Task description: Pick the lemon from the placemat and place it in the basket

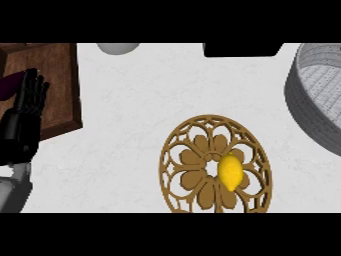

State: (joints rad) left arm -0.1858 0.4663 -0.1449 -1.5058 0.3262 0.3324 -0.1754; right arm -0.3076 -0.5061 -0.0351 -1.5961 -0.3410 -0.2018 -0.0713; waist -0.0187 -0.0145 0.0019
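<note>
A yellow lemon (230,171) lies on a round brown openwork placemat (191,150), a little right of the mat's middle. The grey woven basket (317,107) stands at the right edge, partly cut off by the view. My left hand (24,107) rests open at the far left with its fingers pointing up, well away from the lemon. My right hand shows in part at the right edge, in front of the basket.
A brown wooden tray (55,85) lies at the upper left, with a dark purple object (7,85) on it behind my left hand. A pale grey round object (118,48) and a black object (243,49) sit at the far edge.
</note>
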